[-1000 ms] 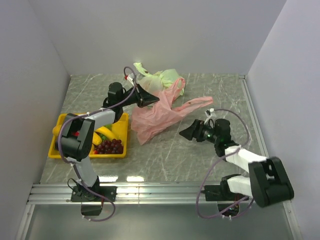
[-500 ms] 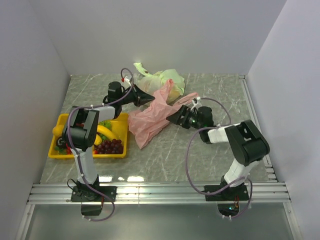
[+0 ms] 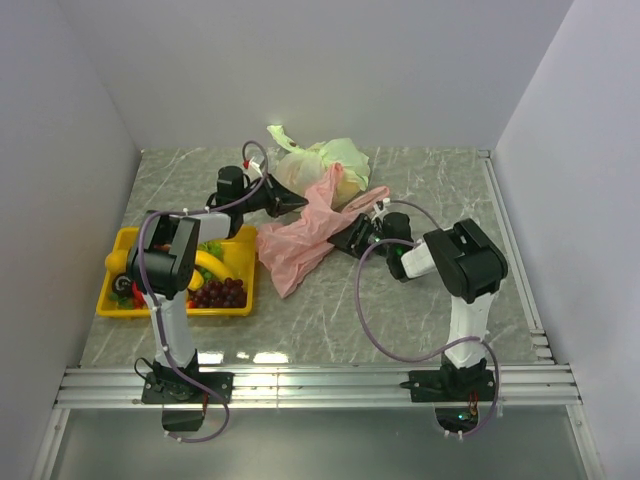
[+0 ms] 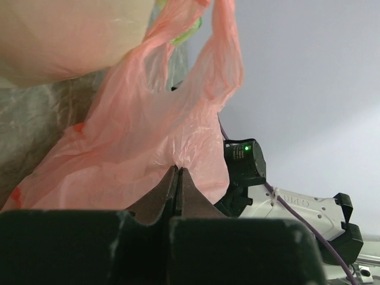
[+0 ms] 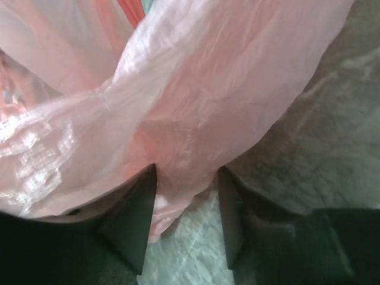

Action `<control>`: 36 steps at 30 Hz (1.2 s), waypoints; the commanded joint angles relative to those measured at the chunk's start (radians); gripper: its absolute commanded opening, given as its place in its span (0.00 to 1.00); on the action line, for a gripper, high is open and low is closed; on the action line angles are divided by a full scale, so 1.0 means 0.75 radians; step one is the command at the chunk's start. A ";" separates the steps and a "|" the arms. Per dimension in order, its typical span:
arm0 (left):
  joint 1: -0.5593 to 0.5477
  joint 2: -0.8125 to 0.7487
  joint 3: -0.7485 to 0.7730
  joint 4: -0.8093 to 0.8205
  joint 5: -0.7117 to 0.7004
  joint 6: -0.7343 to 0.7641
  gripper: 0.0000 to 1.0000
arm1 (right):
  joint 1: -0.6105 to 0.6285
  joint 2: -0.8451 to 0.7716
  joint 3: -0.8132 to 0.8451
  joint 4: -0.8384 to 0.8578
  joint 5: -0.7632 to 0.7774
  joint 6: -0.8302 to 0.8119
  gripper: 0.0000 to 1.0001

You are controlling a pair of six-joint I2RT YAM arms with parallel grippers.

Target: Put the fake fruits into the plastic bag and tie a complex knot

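Grey marbled table [image 3: 420,300], with white walls standing on three sides. Only the overhead view is giving the whole layout. Both wrist cameras are filling up with pink film.

Pink plastic bag [image 3: 298,245]: lying crumpled at mid-table between the two grippers. Its body is sagging toward the near edge and one handle loop is rising toward the far side. The film is thin, translucent and crinkly, catching glare along the creases.

Pale green-and-white bag [image 3: 325,160]: sitting just behind the pink one and touching it, near the far wall.

Yellow tray [image 3: 176,311]: resting at the left, just beside the pink bag. It is holding the fake fruits [image 3: 215,280]: a purple grape bunch [image 3: 218,292], a banana [image 3: 208,264], and red and green pieces partly hidden by the left arm. Neither wrist view is showing any of this.

Left gripper [image 3: 301,203]: reaching over the tray to the bag's far-left edge. Overhead, the grip is too small to read. In the wrist view the left gripper [image 4: 177,173] is pressing its fingers flat together and pinching pink film at the tips. The sheet is stretching up from there with a handle opening above. The right arm [image 4: 285,205], showing a green light, is sitting behind it.

Right gripper [image 3: 346,240]: sitting at the bag's right edge. In the wrist view the right gripper [image 5: 185,199] is standing partly open, straddling a twisted fold of the bag. The film is touching one finger [image 5: 136,214], and bare table is showing between the two below. Whether the fingers are squeezing the fold cannot be told.
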 commanded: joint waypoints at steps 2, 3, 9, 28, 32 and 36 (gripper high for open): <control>0.035 -0.023 0.008 -0.073 0.023 0.096 0.00 | -0.003 0.063 0.066 0.180 -0.126 0.098 0.26; 0.043 -0.040 0.008 -0.112 0.019 0.128 0.00 | -0.013 0.067 0.066 0.208 -0.153 0.116 0.17; 0.174 -0.132 0.094 -0.385 0.023 0.439 0.00 | -0.211 -0.167 0.017 -0.329 -0.383 -0.163 0.00; 0.149 -0.607 0.006 -1.120 0.086 1.380 0.69 | -0.414 -0.579 0.440 -1.802 -0.118 -1.926 0.00; 0.111 -0.507 0.277 -1.206 0.066 1.521 0.97 | -0.392 -0.691 0.418 -1.786 -0.128 -2.181 0.00; 0.023 -0.343 0.619 -1.384 -0.079 1.724 0.96 | -0.369 -0.781 0.430 -1.865 -0.212 -2.462 0.00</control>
